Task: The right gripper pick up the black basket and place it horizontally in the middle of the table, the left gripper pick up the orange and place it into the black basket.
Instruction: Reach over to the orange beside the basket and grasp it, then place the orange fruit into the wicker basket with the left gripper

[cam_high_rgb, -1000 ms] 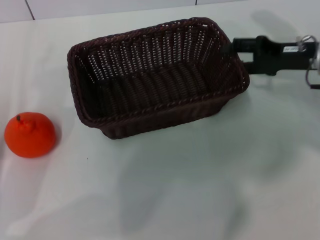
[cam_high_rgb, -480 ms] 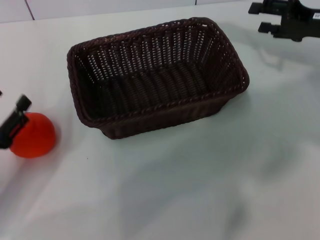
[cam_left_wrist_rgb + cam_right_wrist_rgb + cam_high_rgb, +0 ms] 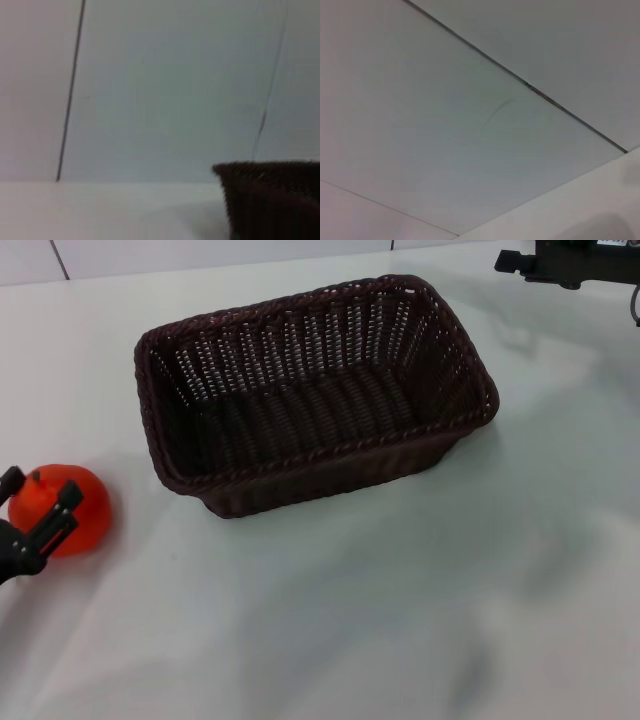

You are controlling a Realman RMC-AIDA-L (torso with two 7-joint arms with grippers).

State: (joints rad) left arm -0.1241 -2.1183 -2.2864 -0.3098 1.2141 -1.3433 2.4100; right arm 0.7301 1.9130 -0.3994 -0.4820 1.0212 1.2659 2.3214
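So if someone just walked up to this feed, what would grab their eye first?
The black basket, large and empty, sitting mid-table on the white table. Next the bright orange at the table's left edge, with the left gripper open right at it, a finger on either side. The right gripper sits far off at the back right.

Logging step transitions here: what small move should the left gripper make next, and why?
Probably close on the orange: the left gripper has open fingers on either side of it, the basket already sits mid-table, and the right gripper is away at the far edge.
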